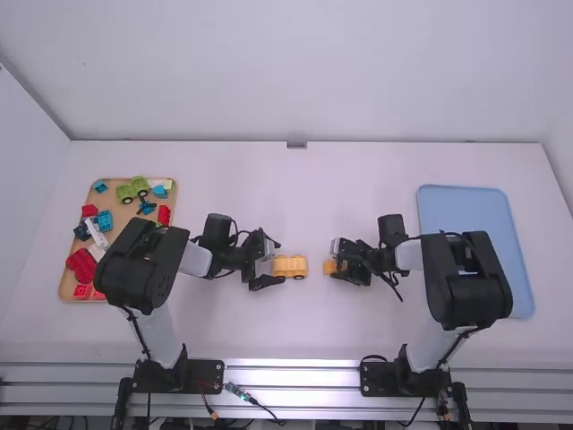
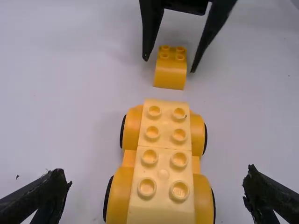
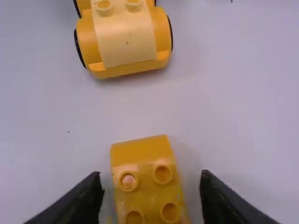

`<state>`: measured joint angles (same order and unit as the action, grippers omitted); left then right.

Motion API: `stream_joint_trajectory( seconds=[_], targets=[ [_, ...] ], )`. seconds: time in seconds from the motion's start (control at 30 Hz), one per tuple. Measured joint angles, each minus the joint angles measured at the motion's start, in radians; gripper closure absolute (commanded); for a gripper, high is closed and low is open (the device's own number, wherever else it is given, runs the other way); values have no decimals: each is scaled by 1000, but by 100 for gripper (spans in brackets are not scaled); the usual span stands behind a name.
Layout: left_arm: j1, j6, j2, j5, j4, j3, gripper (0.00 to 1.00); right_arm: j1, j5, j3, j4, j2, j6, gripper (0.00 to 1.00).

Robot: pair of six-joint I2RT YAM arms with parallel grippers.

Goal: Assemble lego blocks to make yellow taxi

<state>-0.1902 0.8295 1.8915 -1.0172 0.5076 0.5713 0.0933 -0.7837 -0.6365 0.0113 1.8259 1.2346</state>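
My left gripper [image 1: 271, 262] stands open at the left end of the wheeled yellow car body [image 1: 290, 266]. In the left wrist view the car body [image 2: 164, 163], with studs on top, lies between the spread fingers of my left gripper [image 2: 158, 191], touching neither. My right gripper [image 1: 337, 260] is just right of the car, at a small yellow block [image 1: 329, 267]. In the right wrist view the open fingers of my right gripper [image 3: 152, 191] flank the small block [image 3: 145, 182], with a gap on each side. The block rests apart from the car, rounded end facing it.
A wooden tray [image 1: 64, 285] of mixed coloured blocks stands at the far left, partly behind the left arm. At the right lies a blue tray [image 1: 461, 210], partly covered by the right arm. White walls border the table's back and sides.
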Motion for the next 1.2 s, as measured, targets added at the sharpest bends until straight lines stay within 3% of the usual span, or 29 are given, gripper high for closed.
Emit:
stream_joint_trajectory(
  seconds=[0.17, 0.27, 0.4, 0.57, 0.9, 1.2],
  targets=[
    [-1, 0, 0, 0, 0, 0, 1, -8, -3, -18, 14, 0, 2, 55],
    [-2, 0, 0, 0, 0, 0, 1, -8, -3, -19, 19, 0, 3, 42],
    [-2, 0, 0, 0, 0, 0, 1, 4, 3, -19, 20, 0, 3, 43],
    [-2, 0, 0, -1, 0, 0, 1, 25, 14, -19, 22, 0, 2, 53],
    [-2, 0, 0, -30, 2, 0, 1, 16, 24, -19, 15, 5, -29, 87],
    [-3, 2, 1, -10, 3, 0, 1, 8, 5, -29, 54, 5, -30, 87]
  ],
)
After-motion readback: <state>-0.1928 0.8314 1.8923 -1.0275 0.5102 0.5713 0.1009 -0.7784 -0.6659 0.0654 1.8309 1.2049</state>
